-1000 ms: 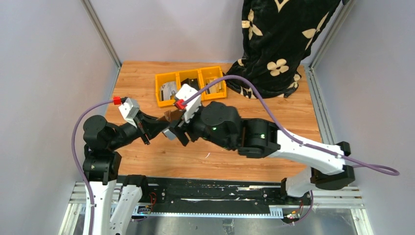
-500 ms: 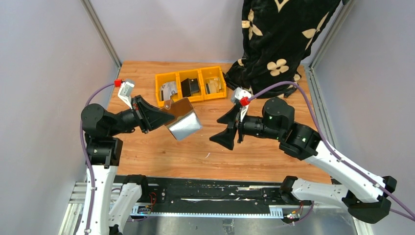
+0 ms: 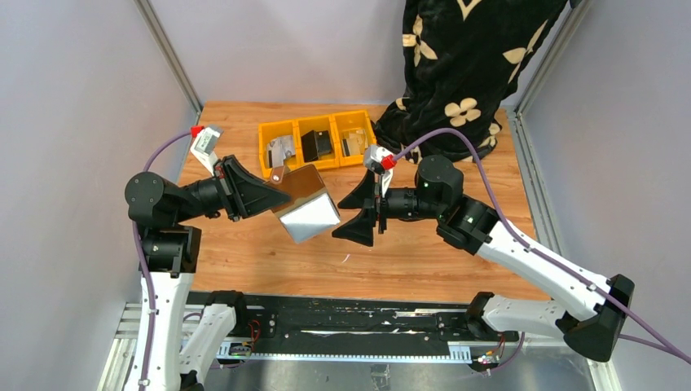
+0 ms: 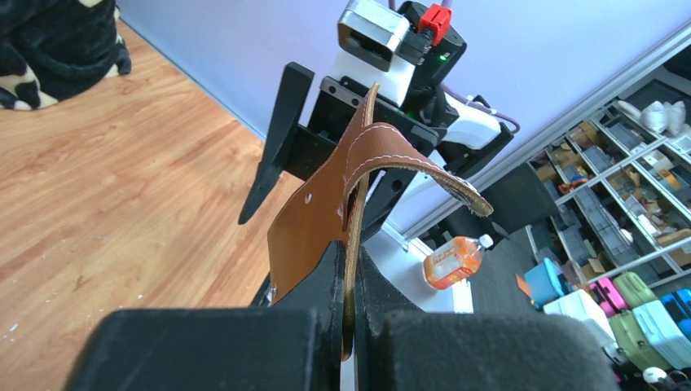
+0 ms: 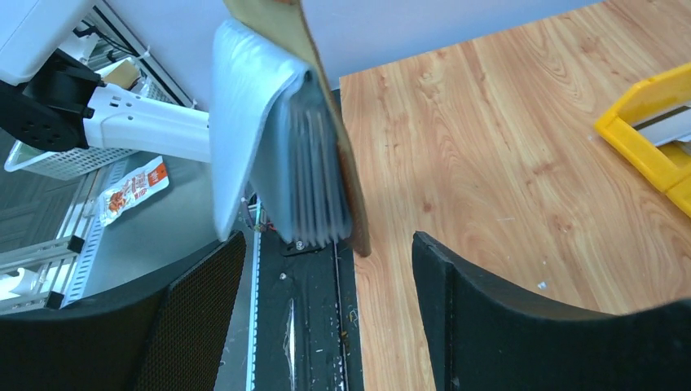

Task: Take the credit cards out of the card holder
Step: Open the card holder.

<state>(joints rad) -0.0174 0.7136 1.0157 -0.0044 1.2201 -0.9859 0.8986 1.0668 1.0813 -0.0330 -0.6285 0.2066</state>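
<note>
L wrist: card holder [image 4: 310, 220] leather only; R wrist: grey sleeves [image 5: 314, 175].

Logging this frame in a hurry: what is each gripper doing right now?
Left gripper: closed, holding the card holder.
Right gripper: open, holding nothing.

The card holder [image 3: 308, 210] hangs over the middle of the table [image 3: 456, 269], clamped by the left gripper [image 3: 277, 198] on its left. The right gripper [image 3: 339, 220], spread, faces it just to the right, apart. Behind sits the tray [image 3: 263, 148] with credit cards [image 3: 316, 144] inside; a cloth [image 3: 456, 81] drapes far right.
</note>
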